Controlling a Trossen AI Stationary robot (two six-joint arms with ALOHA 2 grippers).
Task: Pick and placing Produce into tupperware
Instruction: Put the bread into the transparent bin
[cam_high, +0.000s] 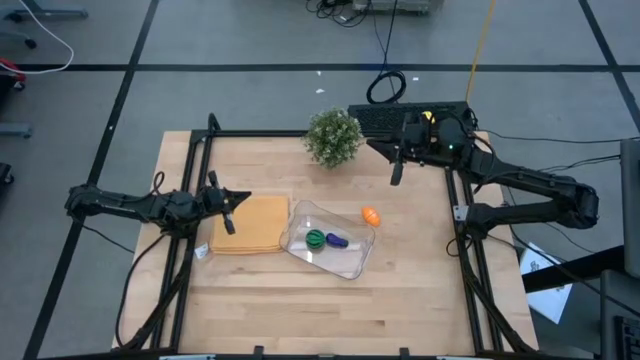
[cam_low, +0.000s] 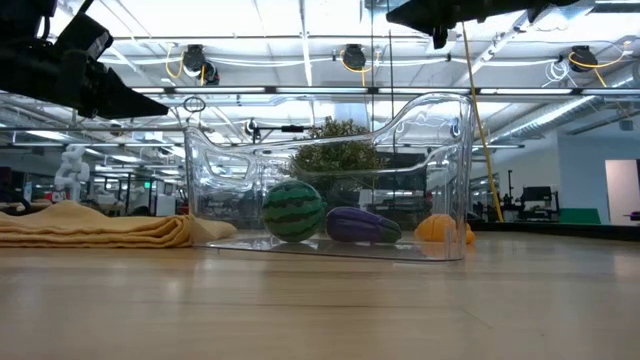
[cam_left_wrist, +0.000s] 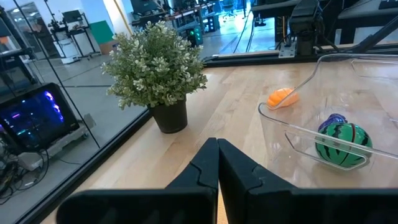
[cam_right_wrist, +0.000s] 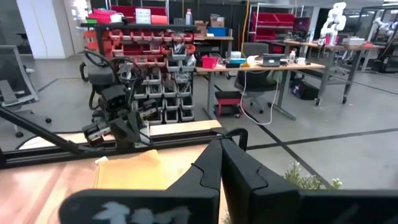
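The clear tupperware (cam_high: 330, 240) sits mid-table, its base on the wood. Inside it lie the round green piece (cam_high: 315, 238) and the elongated purple piece (cam_high: 338, 241). The orange piece (cam_high: 371, 215) rests on the table just outside the tupperware's far right corner. My left gripper (cam_high: 229, 212) hovers shut above the tan mat's left edge, holding nothing. My right gripper (cam_high: 397, 172) is shut and empty, raised over the table's far right part, beside the plant. In the low view the green piece (cam_low: 293, 210), purple piece (cam_low: 362, 226) and orange piece (cam_low: 440, 229) show through the clear wall.
A bushy potted plant (cam_high: 333, 137) stands at the table's far edge, centre. A folded tan-yellow mat (cam_high: 252, 224) lies left of the tupperware. Black frame rails (cam_high: 190, 180) run along the table's left, right and far sides. Bare wood spans the near half.
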